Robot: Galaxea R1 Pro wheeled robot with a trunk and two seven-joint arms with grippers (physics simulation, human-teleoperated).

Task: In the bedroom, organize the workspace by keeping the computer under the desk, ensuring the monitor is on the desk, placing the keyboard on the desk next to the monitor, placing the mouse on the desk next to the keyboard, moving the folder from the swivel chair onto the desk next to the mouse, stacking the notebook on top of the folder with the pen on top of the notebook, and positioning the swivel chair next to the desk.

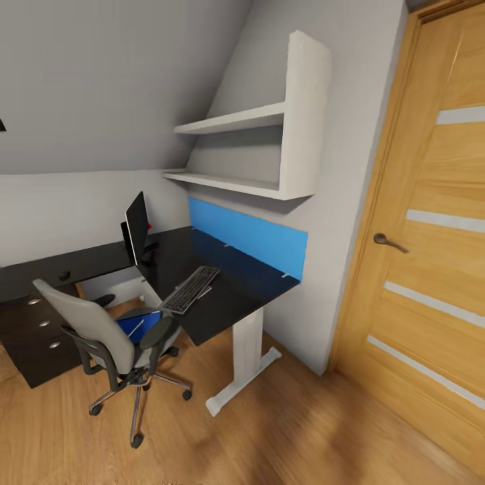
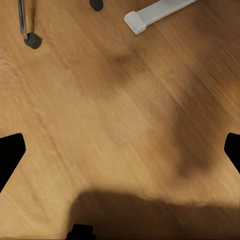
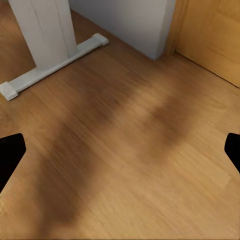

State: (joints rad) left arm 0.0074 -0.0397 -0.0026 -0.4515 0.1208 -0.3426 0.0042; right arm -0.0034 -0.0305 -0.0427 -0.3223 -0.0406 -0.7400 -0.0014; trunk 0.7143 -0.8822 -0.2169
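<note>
The black-topped desk with its blue back panel stands in the corner. On it the monitor stands edge-on near the inner bend. The keyboard lies at the front edge. The grey swivel chair is drawn up to the desk, with the blue folder on its seat. The computer is out of view. My left gripper and right gripper both hang open over bare wood floor, holding nothing.
A light-wood door closes the right side. White wall shelves hang above the desk. Dark drawers sit at the left. The white desk foot and a chair caster lie near the grippers.
</note>
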